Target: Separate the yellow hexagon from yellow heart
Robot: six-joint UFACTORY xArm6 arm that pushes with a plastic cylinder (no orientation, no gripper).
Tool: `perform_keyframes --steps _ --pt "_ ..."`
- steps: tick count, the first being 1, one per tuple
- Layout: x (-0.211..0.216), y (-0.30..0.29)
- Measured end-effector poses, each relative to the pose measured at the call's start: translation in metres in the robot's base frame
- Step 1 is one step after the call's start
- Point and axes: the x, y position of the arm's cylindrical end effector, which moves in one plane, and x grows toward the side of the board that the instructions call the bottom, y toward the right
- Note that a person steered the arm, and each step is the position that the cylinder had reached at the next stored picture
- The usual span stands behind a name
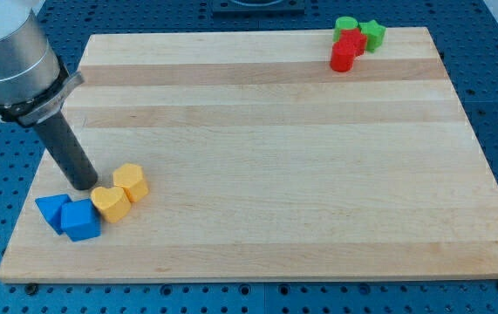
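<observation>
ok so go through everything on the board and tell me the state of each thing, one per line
My tip: down on the board, just left of the yellow pair.
Yellow hexagon: touching the yellow heart, not yet separated.
Yellow heart: against the hexagon and one blue block.
Blue blocks: two, pressed together at the view's bottom left.
Red blocks: clustered at the view's top right.
Green blocks: two, touching the red ones.

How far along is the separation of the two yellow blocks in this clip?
Nothing looks done: the yellow hexagon and yellow heart sit touching near the view's bottom left. In hand: my tip stands just left of them, above the two blue blocks. Left: pushing the hexagon and the heart apart.
</observation>
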Motion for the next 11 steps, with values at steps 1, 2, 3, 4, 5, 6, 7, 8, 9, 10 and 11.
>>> perform_keyframes --steps 1,2,3,4,5,6,7,8,9,10,11 --pt "0.003 0.000" --pt "0.006 0.008" --pt "0.008 0.014" --pt "0.015 0.015" --pt "0.018 0.015" --pt "0.022 0.015" --pt "0.023 0.026" --pt "0.023 0.046" --pt "0.023 0.067" --pt "0.023 0.086" --pt "0.023 0.117"
